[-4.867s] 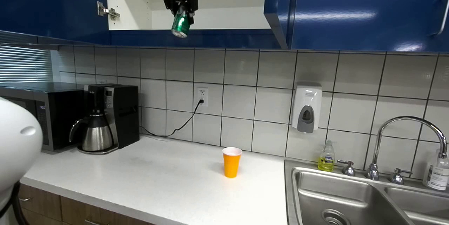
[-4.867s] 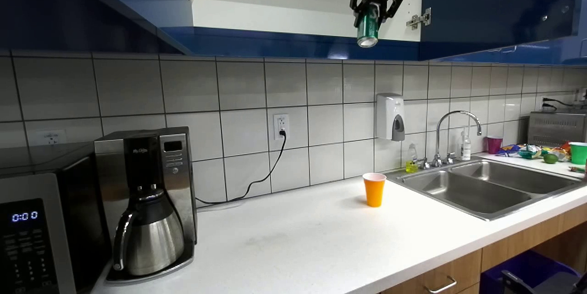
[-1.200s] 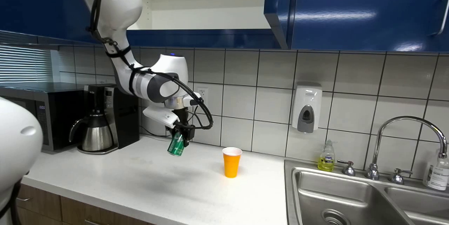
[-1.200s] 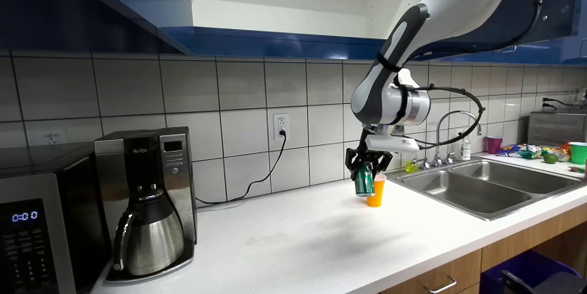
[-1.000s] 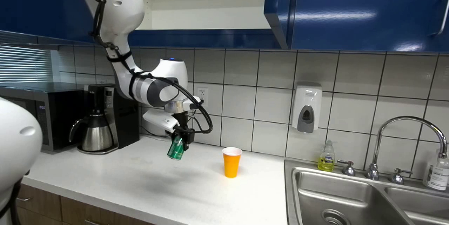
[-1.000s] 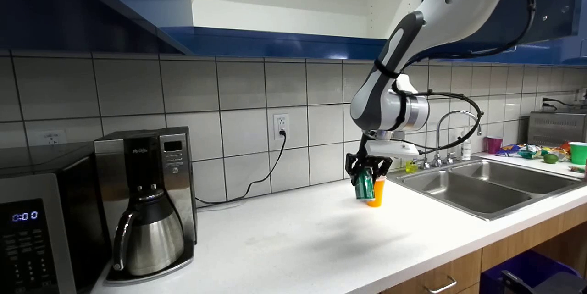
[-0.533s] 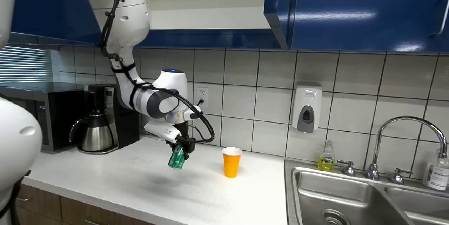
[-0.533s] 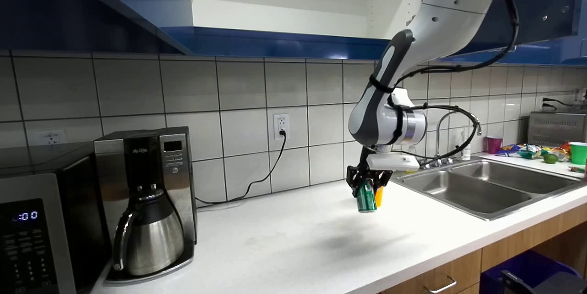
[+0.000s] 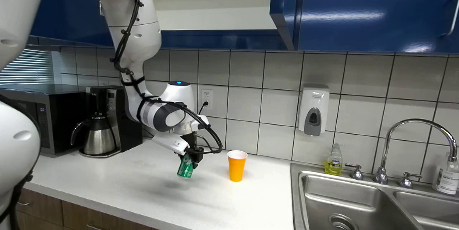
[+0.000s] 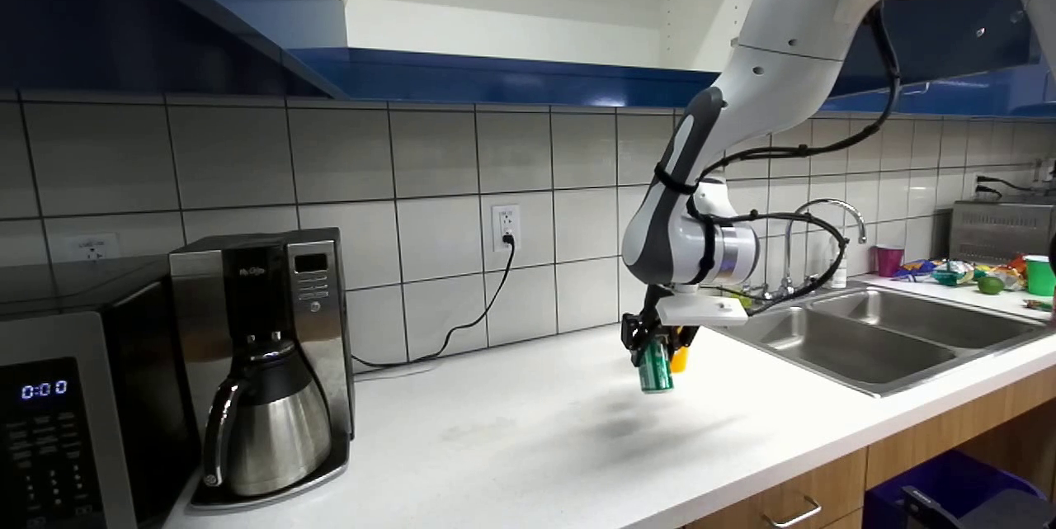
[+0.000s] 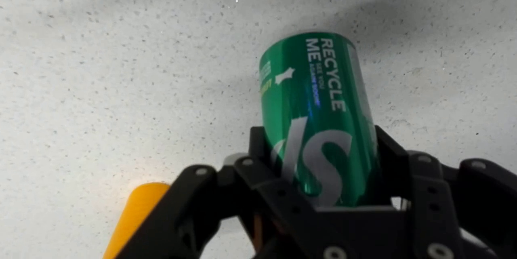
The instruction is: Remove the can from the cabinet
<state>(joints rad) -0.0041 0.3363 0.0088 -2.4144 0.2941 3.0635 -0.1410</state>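
the can (image 9: 185,166) is held over the counter (image 9: 107,183), out of the cabinet (image 10: 511,17) and well below it. it is tilted, and its lower end is held clear of the counter. the jaws of the gripper (image 11: 319,150) are closed around the can, a finger (image 11: 389,150) being set against each side, as is seen in the wrist view; there "recycle me" can be read on the green wall. the gripper is carried by the arm (image 9: 141,40), by which the cabinet's white inside is partly covered in both exterior views; the doors (image 9: 283,11) are swung outward. the cup (image 9: 236,167) is stood upright on the counter, near the can but apart from it; in an exterior view only a strip of the cup (image 10: 679,360) is shown, the rest being hidden behind the gripper and can. the sink (image 9: 297,187) is set into the counter, and the dispenser (image 9: 313,109) is mounted on the tiles (image 9: 247,97). the coffee maker (image 9: 127,122) is placed beside the microwave (image 9: 64,115).
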